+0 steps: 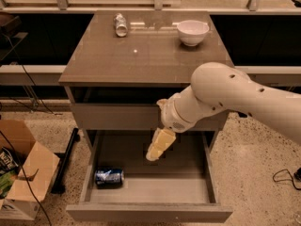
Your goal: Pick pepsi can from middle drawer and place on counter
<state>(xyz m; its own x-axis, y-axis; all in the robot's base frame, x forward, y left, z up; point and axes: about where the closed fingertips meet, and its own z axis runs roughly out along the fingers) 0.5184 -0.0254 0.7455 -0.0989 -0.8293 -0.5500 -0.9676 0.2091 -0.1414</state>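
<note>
- The pepsi can is lying on its side in the front left corner of the middle drawer. Its blue wall with white and silver markings is facing up, and its length is running left to right.
- The can is resting on the drawer's smooth grey floor, just beside the left side wall and near the front panel. Nothing is touching it.
- The drawer is standing pulled well out from the cabinet.
- The gripper is hanging over the middle of the drawer, pointing down and to the left, its pale yellow tip above the drawer floor.
- The gripper is sitting well apart from the can, to the can's right and higher. It is wide open.
- The white arm is reaching in from the right edge, its rounded bulk covering the cabinet's right front corner.
- The counter is lying above, glossy grey-brown and catching a point of light.
- A pale silvery can is lying on its side near the counter's back left.
- A white bowl is standing upright near the back right, well apart from that can.
- A cardboard box is sitting open on the speckled floor to the cabinet's left.
</note>
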